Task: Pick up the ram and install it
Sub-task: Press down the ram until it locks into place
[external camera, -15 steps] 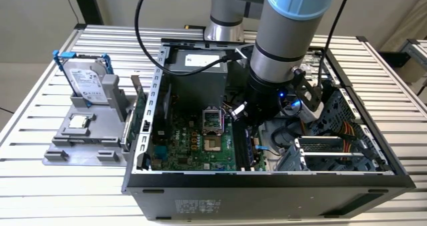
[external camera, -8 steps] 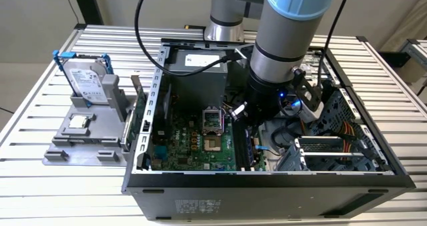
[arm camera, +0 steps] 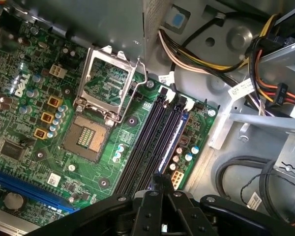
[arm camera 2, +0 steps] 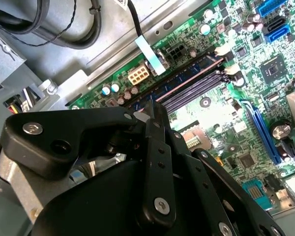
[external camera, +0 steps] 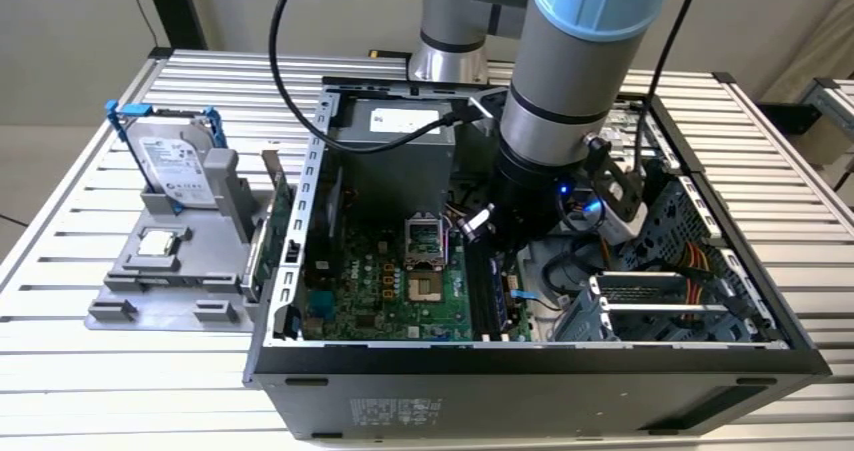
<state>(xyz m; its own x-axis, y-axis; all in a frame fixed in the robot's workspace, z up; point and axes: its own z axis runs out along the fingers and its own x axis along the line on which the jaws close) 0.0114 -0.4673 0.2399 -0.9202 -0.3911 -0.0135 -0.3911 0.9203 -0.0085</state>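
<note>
The ram [arm camera: 172,141], a thin bluish stick, stands in the outermost of the black motherboard slots [arm camera: 146,142], beside the case floor. In the second wrist view the ram [arm camera 2: 187,74] runs along the same slots [arm camera 2: 196,88]. My gripper [arm camera: 160,181] is shut, its black fingers pressed together, with the tips right at the near end of the ram. I cannot tell whether they pinch the ram's edge or only touch it. In the exterior view my gripper [external camera: 491,246] reaches down inside the open computer case [external camera: 534,366], over the slots.
An open, empty processor socket [arm camera: 96,130] lies beside the slots. Cable bundles [arm camera: 206,56] and a drive cage [external camera: 667,306] crowd the other side. Outside the case, a grey holder [external camera: 160,291] carries a hard drive in a blue frame [external camera: 174,161] and a small square chip [external camera: 158,241].
</note>
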